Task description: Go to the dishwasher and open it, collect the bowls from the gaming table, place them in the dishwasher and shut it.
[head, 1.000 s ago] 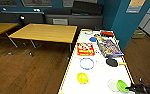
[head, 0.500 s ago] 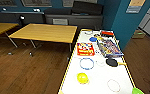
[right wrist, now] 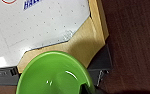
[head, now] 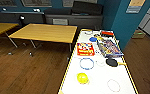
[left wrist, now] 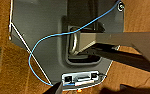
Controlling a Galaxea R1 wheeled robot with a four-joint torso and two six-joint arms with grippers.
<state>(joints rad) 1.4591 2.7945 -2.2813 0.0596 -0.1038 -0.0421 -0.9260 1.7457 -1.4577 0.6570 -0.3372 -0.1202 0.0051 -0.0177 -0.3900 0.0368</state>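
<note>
gaming table print: blue "HAL…" | green bowl near | pincer state: cannot tell

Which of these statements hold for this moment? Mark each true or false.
1. A yellow bowl sits on the white gaming table. True.
2. The black bowl lies on the wooden floor. False: it rests on the gaming table, beside the board-game box.
3. A red board-game box lies on the gaming table. True.
4. The right wrist view shows a blue bowl up close. False: it shows a green bowl.
5. The yellow-topped table carries the bowls. False: they lie on the gaming table.
</note>
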